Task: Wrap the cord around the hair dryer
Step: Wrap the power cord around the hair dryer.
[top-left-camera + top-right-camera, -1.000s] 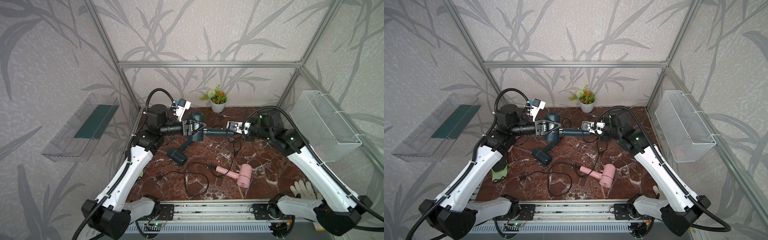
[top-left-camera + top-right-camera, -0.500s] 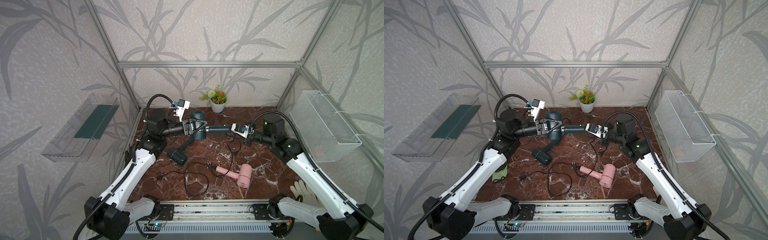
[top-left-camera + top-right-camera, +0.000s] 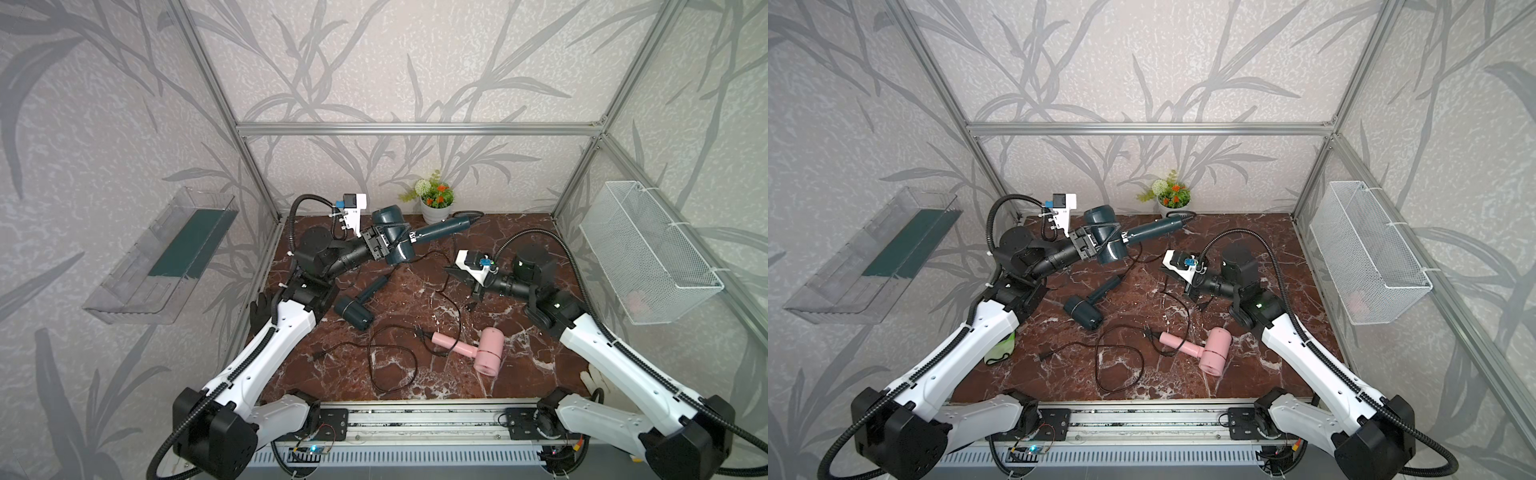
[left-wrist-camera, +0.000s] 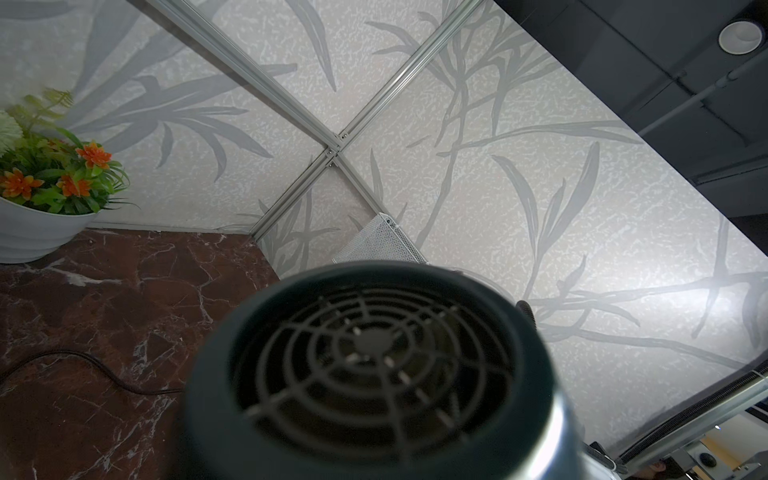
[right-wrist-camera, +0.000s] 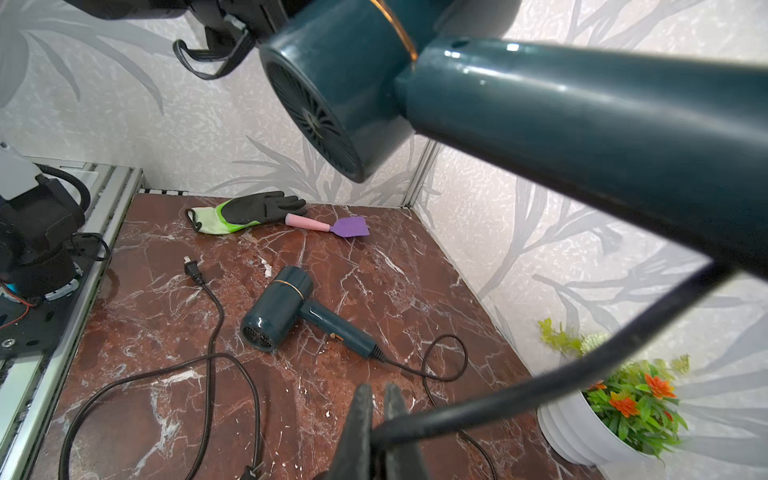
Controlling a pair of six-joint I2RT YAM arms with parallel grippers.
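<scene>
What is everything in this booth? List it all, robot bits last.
held hair dryer: 1, dark teal, lifted, far side
cord: 1, black, hanging from its handle
second hair dryer: 1, dark teal, lying left of middle
pink hair dryer: 1, pink, lying right of middle
loose cords: count unclear, black, looped mid-table
potted plant: 1, white pot, orange flowers, back wall
wire basket: 1, white, right wall
clear tray: 1, see-through, left wall
work glove: 1, green and black, left edge
spatula: 1, purple, pink handle, beside work glove
white glove: 1, white, front right corner
table: 1, red-brown marble, underneath
left gripper: 1, black, shut on held hair dryer
right gripper: 1, black, shut on cord
</scene>
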